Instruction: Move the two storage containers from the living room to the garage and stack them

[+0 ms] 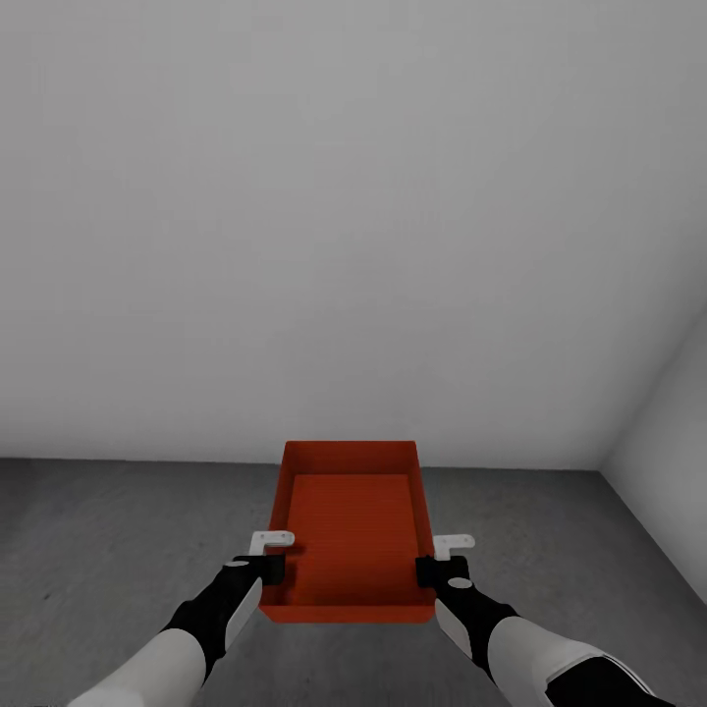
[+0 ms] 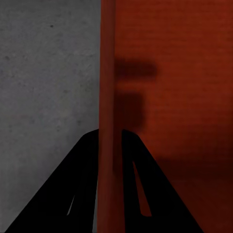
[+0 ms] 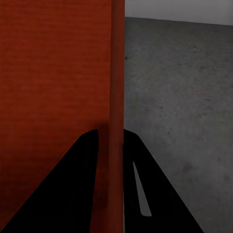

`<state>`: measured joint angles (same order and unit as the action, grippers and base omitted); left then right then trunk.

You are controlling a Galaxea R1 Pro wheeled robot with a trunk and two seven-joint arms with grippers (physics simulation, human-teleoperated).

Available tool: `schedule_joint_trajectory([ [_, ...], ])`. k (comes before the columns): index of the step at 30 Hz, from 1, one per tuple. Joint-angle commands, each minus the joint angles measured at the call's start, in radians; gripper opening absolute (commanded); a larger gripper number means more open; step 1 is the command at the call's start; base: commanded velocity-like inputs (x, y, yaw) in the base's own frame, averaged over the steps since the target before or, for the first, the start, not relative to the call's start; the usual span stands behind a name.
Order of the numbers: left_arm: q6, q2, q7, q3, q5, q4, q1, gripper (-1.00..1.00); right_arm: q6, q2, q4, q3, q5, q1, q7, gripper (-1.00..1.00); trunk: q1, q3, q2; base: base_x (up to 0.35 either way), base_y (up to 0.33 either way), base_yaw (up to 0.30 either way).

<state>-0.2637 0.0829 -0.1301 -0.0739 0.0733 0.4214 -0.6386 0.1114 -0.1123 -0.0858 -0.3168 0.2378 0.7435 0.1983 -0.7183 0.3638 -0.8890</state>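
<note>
One orange-red storage container (image 1: 352, 530) is carried out in front of the robot, held level between both arms above the dark grey concrete floor (image 1: 118, 530) of the garage, with its open top facing up and its smooth inner bottom in plain sight. Left gripper (image 1: 273, 560) is clamped on the container's left wall near the corner closest to the robot, and the right gripper (image 1: 437, 560) is clamped on the right wall at the matching spot, so the box hangs between them. From the left wrist view the container's rim (image 2: 108, 97) runs straight between the two dark fingers (image 2: 63, 194), one finger outside over the floor (image 2: 43, 73) and the other inside against the red interior, pinching the wall. From the right wrist view the same holds: the container wall (image 3: 116, 73) passes between the fingers (image 3: 155, 194), with the red inside of the box on one side and speckled concrete (image 3: 184, 87) on the other. Ahead of the container a plain white-grey wall (image 1: 344, 196) meets the floor, and a second wall (image 1: 668, 471) joins it at a corner on the right.
</note>
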Motion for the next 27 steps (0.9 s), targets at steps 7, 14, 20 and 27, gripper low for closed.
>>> schedule_joint_trajectory([
  [7,-0.006,-0.031,-0.013,0.055,0.005,0.004,-0.001,-1.00,0.004,0.003,0.000,0.012,0.009,0.000,0.000,-1.00,0.000,0.013,-0.001,0.000,0.000,0.000],
  [14,-0.006,-0.031,-0.013,0.055,0.005,0.004,-0.001,-1.00,0.004,0.003,0.000,0.012,0.009,0.000,0.000,-1.00,0.000,0.024,-0.001,0.000,0.000,0.000],
  [20,-0.006,-0.031,-0.013,0.055,0.005,0.005,-0.001,-1.00,0.004,0.003,0.000,0.012,0.009,0.000,0.000,-1.00,0.000,0.034,-0.001,0.000,0.000,0.000],
  [27,-0.006,-0.031,-0.013,0.055,0.005,0.005,-0.001,-1.00,0.004,0.003,0.000,0.012,0.009,0.000,0.000,-1.00,0.000,0.045,-0.001,0.000,0.000,0.000],
])
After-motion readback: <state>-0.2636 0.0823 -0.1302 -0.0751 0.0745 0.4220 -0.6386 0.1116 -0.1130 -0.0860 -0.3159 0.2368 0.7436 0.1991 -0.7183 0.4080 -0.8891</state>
